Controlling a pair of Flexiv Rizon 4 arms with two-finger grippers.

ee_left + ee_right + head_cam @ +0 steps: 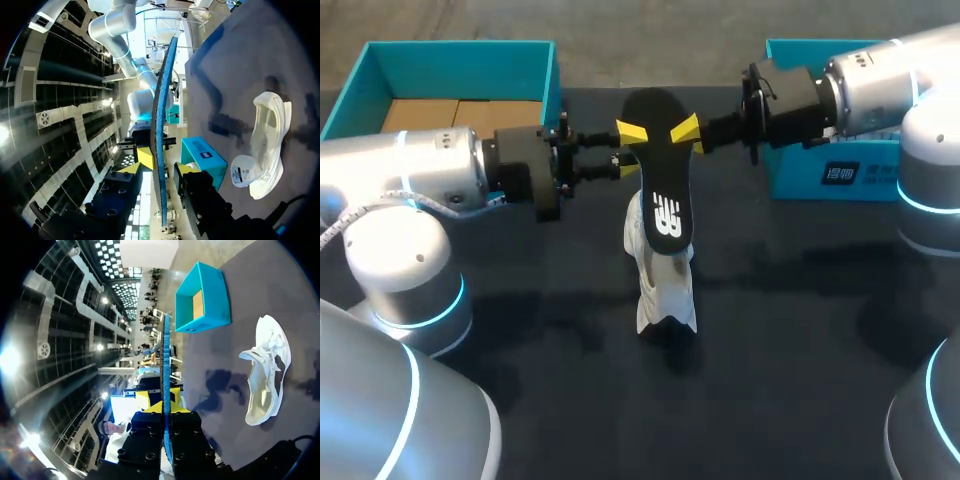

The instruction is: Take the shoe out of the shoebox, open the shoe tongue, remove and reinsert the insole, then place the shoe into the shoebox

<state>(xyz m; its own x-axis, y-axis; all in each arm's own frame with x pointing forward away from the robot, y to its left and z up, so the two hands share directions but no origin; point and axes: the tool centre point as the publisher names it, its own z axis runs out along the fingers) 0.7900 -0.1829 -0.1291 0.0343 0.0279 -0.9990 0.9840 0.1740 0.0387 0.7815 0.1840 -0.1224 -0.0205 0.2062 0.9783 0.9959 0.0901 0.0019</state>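
Ideally, right gripper (692, 130), clamped on the flat black foam insole (665, 180), holds it still above the white knit shoe (665, 290) for the handover, with left gripper (625, 150) seemingly parted around it.

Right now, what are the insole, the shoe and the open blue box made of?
The insole is probably foam: matte black on top, blue underneath, thin and slightly bent. The shoe looks like soft white cloth, since it sags. The box looks like cardboard: blue walls, plain brown floor.

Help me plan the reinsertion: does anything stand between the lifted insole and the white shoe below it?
Nothing visible does. The insole, held in the right tool, hangs over the shoe lying on the table, with only air between.
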